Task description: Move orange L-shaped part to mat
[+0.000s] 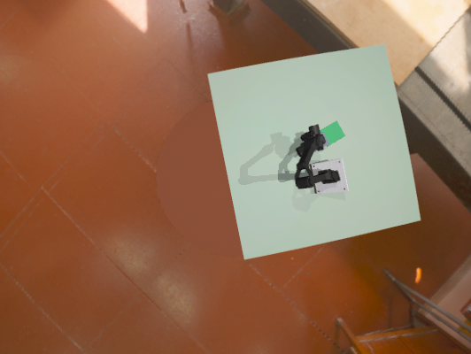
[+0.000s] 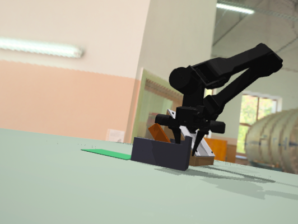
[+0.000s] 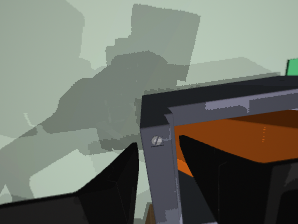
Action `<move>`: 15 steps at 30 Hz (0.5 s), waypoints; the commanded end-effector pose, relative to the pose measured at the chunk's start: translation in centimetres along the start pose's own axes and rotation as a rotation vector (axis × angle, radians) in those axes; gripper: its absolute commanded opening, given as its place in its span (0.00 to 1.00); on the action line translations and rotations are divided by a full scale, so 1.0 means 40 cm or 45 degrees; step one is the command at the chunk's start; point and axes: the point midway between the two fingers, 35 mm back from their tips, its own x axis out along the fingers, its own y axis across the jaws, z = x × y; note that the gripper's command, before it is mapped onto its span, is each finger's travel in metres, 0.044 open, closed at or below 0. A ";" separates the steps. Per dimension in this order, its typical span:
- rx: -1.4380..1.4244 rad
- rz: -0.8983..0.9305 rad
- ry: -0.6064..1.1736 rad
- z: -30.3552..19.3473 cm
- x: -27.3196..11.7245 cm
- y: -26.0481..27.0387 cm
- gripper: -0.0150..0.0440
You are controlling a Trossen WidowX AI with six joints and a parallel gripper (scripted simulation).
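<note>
The orange part (image 2: 159, 133) (image 3: 225, 137) is steeply tilted in the grey tray (image 2: 159, 154) (image 3: 156, 175). Its raised end stands above the tray's rim on the side toward the green mat (image 1: 334, 133) (image 2: 107, 153) (image 3: 293, 68). Its lower end is hidden inside the tray. My gripper (image 2: 186, 149) (image 3: 158, 143) is partly open and points down at the other end. One finger reaches into the tray beside the lower end. The other finger is outside, with the tray's end wall between them. Contact with the part is hidden. The mat is bare.
The arm's base stands on a white slanted plate (image 1: 343, 177) (image 2: 205, 149) with a brown wedge under it, close beside the tray. The tray's walls (image 3: 200, 97) rise around the pocket. The arm covers most of the tray in the top view.
</note>
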 end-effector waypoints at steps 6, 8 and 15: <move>0.012 0.000 0.008 -0.008 0.007 -0.002 0.56; 0.012 0.000 0.008 -0.008 0.007 -0.002 0.56; 0.005 0.001 -0.001 -0.001 0.003 -0.001 0.56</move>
